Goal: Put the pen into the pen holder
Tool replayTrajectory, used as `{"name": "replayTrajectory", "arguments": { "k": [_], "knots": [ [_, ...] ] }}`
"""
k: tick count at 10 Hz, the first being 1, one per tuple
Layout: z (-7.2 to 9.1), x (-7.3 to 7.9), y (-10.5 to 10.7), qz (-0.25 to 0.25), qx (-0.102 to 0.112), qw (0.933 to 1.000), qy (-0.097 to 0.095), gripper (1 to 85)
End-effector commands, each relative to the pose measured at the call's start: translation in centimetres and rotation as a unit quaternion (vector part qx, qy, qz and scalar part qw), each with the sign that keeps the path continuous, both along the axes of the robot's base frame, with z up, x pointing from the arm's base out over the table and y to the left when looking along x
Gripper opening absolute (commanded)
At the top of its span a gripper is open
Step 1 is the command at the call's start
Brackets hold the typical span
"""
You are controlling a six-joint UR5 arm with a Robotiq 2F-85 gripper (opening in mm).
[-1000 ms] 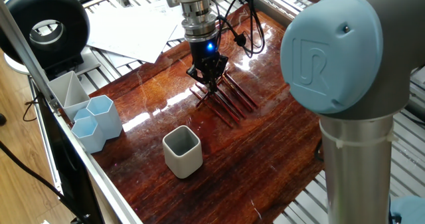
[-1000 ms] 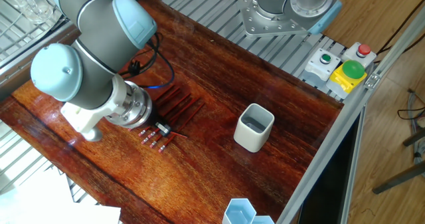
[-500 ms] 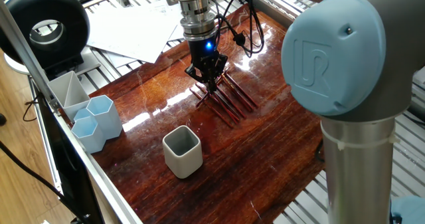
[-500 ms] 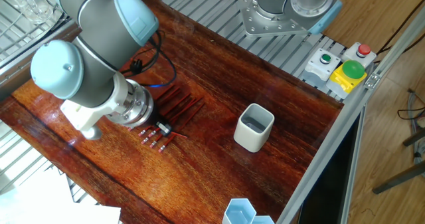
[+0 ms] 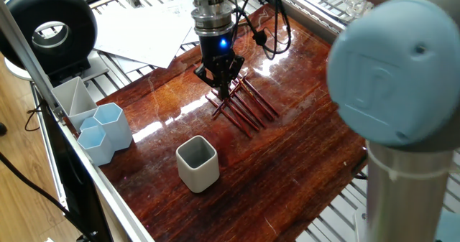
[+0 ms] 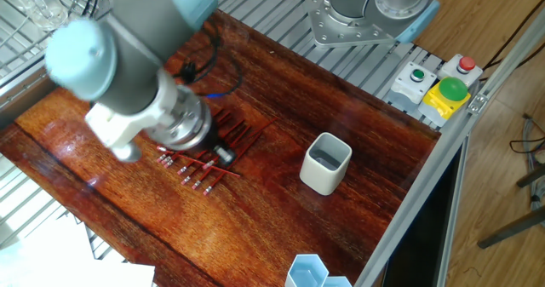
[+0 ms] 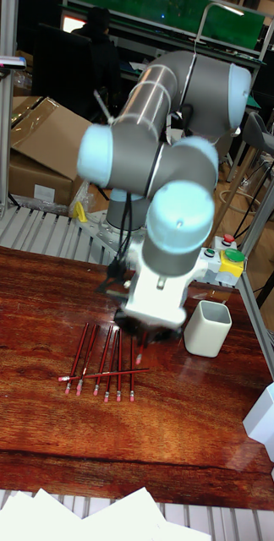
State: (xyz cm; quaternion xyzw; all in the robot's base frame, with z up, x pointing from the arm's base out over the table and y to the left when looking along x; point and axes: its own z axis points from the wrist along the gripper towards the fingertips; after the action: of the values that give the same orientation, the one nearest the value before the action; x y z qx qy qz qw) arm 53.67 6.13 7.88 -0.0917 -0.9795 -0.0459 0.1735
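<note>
- the black two-finger gripper (image 5: 227, 91) hangs over the row of slim dark-red pens (image 5: 243, 105) on the glossy wooden table (image 5: 302, 134); fingers point down from well above them.
- pens lie side by side, long axes parallel, one crossing the row (image 7: 103, 374).
- off-white rounded-square pen holder (image 5: 197, 163) stands empty, well apart, nearer the table's edge.
- jaws: clenched or parted — cannot tell.
- since a second ago the arm has swung — blurred now — and the wrist sits slightly higher.

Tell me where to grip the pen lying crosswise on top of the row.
Take the crosswise pen near mid-shaft, gripper coming straight down, fingers astride its length. It lies flat across the parallel pens, so its raised shaft is probably the easiest part to close on.
</note>
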Motion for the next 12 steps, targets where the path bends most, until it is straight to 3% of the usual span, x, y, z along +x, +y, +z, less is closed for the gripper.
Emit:
{"name": "replayTrajectory", "arguments": {
  "k": [1,3,6,8,9,10,12],
  "knots": [
    [2.5,-1.5,2.4,-0.010,0.017,0.9996,-0.019,1.0],
    [2.3,-1.0,2.0,0.017,0.017,0.9992,-0.032,1.0],
    [1.5,1.8,1.4,0.066,0.017,0.9932,-0.094,1.0],
    [1.6,1.4,1.4,0.067,0.017,0.9940,-0.085,1.0],
    [2.5,0.2,0.8,0.066,0.006,0.9958,-0.063,1.0],
    [6.4,-1.5,1.3,0.060,0.008,0.9967,-0.053,1.0],
    [10.5,-3.8,3.8,0.040,0.015,0.9977,-0.054,1.0]
  ]
}}
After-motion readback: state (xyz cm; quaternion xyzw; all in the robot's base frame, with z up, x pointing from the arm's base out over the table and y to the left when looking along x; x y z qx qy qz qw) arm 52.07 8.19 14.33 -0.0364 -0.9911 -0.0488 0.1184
